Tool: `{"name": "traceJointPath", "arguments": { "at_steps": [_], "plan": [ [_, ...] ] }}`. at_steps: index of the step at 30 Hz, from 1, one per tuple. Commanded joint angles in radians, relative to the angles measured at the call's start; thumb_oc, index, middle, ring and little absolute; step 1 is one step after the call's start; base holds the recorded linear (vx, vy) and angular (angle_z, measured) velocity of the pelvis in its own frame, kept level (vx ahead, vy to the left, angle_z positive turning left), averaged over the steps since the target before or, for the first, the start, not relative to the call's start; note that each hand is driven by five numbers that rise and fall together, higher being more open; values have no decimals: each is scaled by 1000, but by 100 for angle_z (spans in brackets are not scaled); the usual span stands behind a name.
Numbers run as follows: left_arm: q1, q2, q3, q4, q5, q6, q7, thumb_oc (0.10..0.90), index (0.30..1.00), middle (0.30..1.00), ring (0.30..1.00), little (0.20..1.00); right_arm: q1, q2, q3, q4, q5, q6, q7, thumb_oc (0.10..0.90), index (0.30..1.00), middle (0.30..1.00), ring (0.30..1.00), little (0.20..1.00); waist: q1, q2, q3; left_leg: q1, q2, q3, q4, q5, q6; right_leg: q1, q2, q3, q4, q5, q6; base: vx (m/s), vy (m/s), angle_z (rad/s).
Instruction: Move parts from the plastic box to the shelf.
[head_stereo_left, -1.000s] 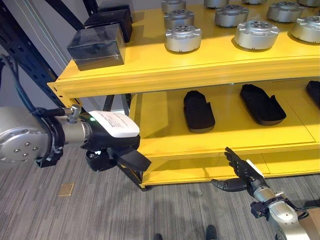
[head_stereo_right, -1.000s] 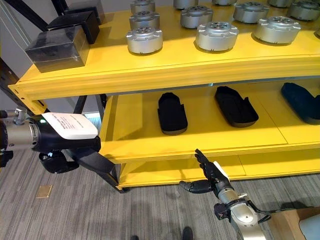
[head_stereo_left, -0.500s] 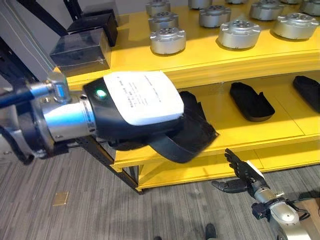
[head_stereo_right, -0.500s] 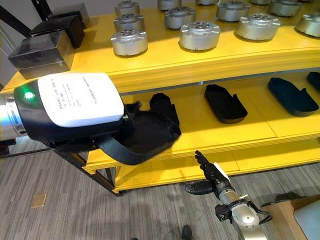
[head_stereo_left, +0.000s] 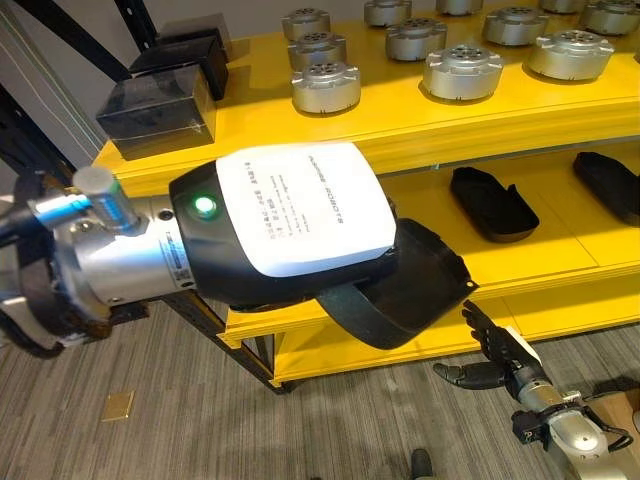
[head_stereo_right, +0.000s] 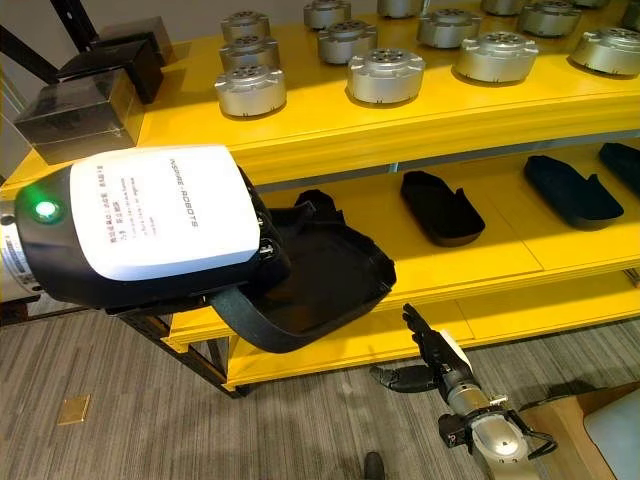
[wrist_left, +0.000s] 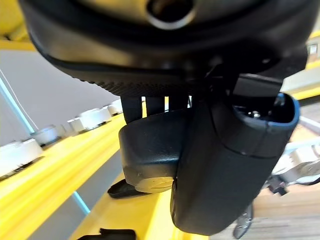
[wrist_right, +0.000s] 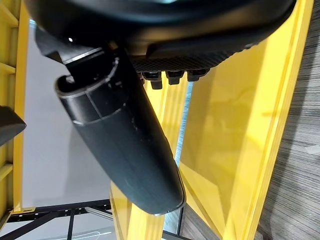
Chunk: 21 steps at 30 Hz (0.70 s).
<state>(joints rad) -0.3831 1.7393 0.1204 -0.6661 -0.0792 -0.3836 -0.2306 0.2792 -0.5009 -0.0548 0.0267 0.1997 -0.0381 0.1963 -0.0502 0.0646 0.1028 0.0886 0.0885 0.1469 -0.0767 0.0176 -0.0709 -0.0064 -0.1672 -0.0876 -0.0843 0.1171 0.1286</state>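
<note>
Part: black moulded shell-shaped plastic part (head_stereo_right: 320, 285), held in front of the yellow metal shelf (head_stereo_right: 330, 125) at the edge of its middle level.
Left hand: left hand (head_stereo_right: 150, 235), clenched around the part.
Right hand: right hand (head_stereo_right: 428, 362), low over the grey carpeted floor (head_stereo_right: 120, 430), fingers spread, holding nothing.
Middle level: at least three more black parts (head_stereo_right: 440, 208).
Top level: round silver metal housings (head_stereo_right: 385, 75); dark boxes (head_stereo_right: 75, 110) at the left end.

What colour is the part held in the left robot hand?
Black part, clearest in the right eye view.
</note>
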Motion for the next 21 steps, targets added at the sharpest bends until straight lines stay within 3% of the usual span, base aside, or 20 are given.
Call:
{"name": "traceJointPath", "arguments": {
  "at_steps": [1,3,5,12,15,16,21],
  "plan": [
    [51,-38,218,179,59,38,175,400,300,300,300,300,-21,-24,-100,-109,58,-126,-32,900,1000,1000,1000,1000,13,-69,-48,32,90,-1,-10,-10,-52,107,-67,-41,9,-76,87,0,0,0],
    [162,-79,310,179,84,41,190,400,300,300,300,300,-14,-23,-106,-110,58,-126,-37,900,1000,1000,1000,1000,18,-69,-47,32,90,2,-10,-10,-53,106,-67,-40,8,-78,86,0,0,0],
    [382,-145,489,167,164,56,216,400,300,300,300,300,-9,-29,-111,-114,50,-127,-47,900,1000,1000,1000,1000,20,-65,-43,32,91,2,-10,-12,-53,106,-65,-38,8,-80,82,-3,-7,-5],
    [697,-272,752,137,302,66,280,400,300,300,300,300,-17,-36,-90,-127,50,-128,-64,900,1000,1000,1000,1000,-11,-72,-28,33,93,5,-10,-15,-53,106,-62,-37,7,-84,78,0,-1,-1],
    [752,-354,785,119,382,69,320,400,300,300,300,300,-14,-34,-77,-133,47,-130,-72,900,1000,1000,1000,1000,-19,-80,-22,33,95,5,-10,-17,-53,106,-62,-37,7,-86,76,0,0,0],
    [766,-425,782,123,418,72,347,400,300,300,300,300,-9,-29,-78,-138,50,-134,-74,900,1000,1000,1000,1000,-20,-85,-18,34,95,5,-10,-19,-51,106,-61,-33,7,-87,74,0,0,0],
    [785,-545,738,111,491,75,367,400,300,300,300,300,-1,-27,-83,-148,49,-133,-86,900,1000,1000,1000,1000,-18,-94,-7,35,95,5,-9,-22,-50,108,-58,-33,9,-93,70,0,0,0]
  ]
}}
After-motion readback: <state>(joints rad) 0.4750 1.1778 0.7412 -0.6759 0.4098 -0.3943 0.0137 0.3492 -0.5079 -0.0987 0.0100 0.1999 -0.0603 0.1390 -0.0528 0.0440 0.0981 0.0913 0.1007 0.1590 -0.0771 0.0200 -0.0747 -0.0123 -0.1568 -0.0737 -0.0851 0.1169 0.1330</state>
